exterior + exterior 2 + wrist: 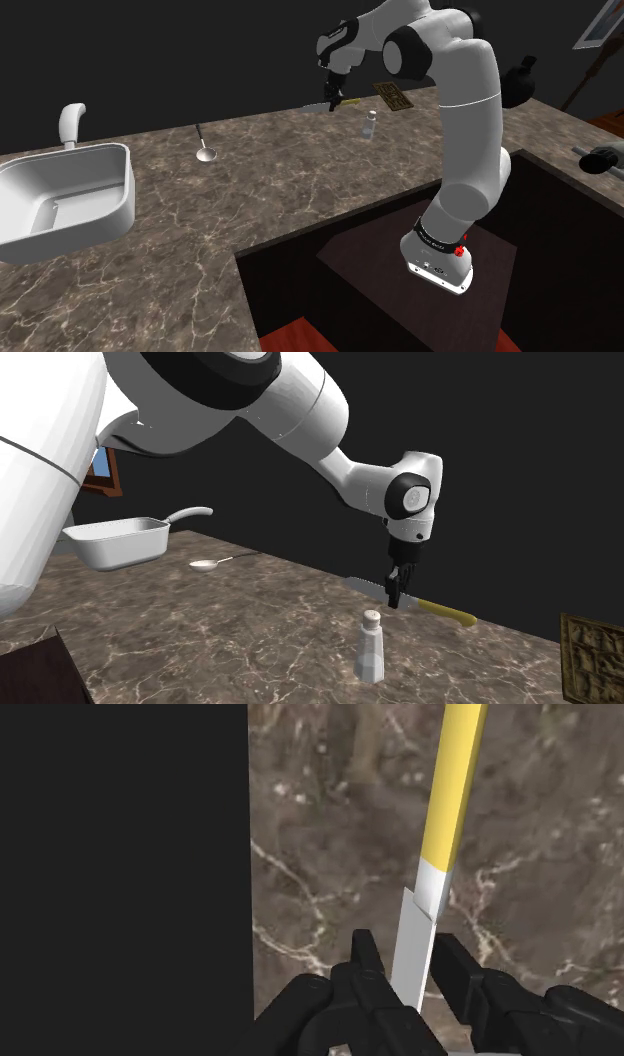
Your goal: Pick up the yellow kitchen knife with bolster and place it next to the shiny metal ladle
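Shoulder view, gripper: the all-black two-finger gripper (333,103) hangs at the far edge of the brown veined marble counter (300,185), over the yellow-handled kitchen knife (352,101) with its pale blade and white bolster.
Shoulder view, ladle: the shiny metal ladle (201,142) lies well apart toward the view's left, between the knife and the white sink basin (128,185).
Shoulder view, shaker: a small pale shaker (370,124) stands near the knife, on the counter's inner side.
Second exterior view, knife: it runs along the counter's far edge, with the gripper on the blade just beside the bolster. I cannot tell whether it is off the surface.
Wrist view, grip: the fingers (365,959) stand narrow against the blade's two flats and seem to clasp it, with the handle reaching out ahead.
Risk, slip: the hold is on a smooth, thin blade away from the handle's weight, so the knife may pivot or slide out.
Risk, edge: dropped here, it could fall into the black area beyond the counter.
Risk, shaker: a low sweep could topple it.
Risk, ladle: lowering too close could knock it.
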Motion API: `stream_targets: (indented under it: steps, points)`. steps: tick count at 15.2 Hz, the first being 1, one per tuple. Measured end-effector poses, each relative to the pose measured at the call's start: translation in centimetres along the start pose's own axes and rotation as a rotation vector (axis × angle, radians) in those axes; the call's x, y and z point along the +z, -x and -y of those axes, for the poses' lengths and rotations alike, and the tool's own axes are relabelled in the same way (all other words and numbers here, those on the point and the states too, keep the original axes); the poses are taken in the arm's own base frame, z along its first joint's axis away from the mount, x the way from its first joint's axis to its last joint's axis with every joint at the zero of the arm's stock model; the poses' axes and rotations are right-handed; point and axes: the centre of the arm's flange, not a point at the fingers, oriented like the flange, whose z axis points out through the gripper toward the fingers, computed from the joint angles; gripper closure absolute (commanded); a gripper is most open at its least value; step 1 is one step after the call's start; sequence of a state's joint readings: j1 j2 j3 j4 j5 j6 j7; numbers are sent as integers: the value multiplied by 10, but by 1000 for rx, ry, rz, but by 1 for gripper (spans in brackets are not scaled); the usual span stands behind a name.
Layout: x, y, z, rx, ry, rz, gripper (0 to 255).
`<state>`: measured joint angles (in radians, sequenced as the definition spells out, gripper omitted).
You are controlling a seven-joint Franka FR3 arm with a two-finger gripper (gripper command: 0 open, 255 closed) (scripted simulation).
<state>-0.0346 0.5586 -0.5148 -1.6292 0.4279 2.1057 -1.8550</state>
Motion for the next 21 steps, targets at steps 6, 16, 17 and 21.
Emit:
stream_targets:
  steps: [6, 16, 17, 21]
  points:
    - [0, 0, 0, 0, 1, 0, 255]
    - [-37, -2, -2, 0, 0, 0, 255]
    - [-42, -4, -2, 0, 1, 0, 255]
    - [-63, -6, -2, 0, 0, 0, 255]
